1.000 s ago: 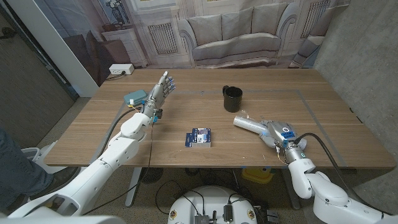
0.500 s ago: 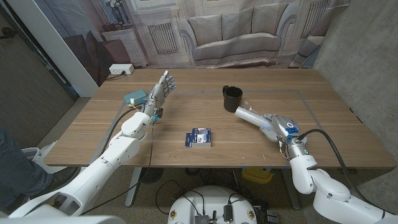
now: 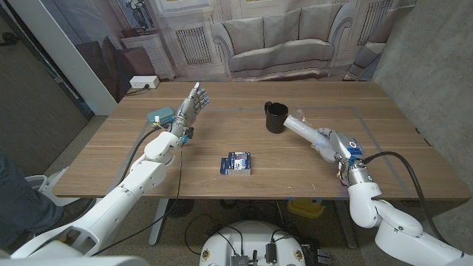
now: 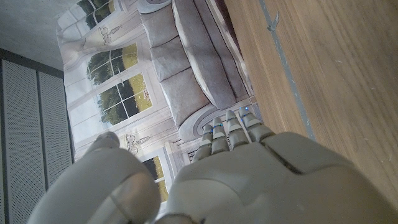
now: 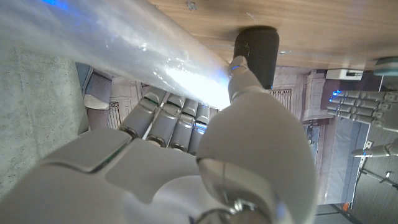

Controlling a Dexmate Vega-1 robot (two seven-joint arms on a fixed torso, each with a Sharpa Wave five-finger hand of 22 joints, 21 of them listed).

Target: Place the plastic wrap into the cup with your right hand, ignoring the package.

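Wooden table [image 3: 222,185] at centre. Printed backdrop [image 3: 281,37] at 12 o'clock shows a sofa and panelled walls. Grey concrete wall [image 3: 436,81] at 3 o'clock; power strip [image 3: 143,82] at 10 o'clock.

light: even, soft | shadows: faint | glare: plastic wrap [image 5: 124,50] blown out | wrist views: close parts blurred
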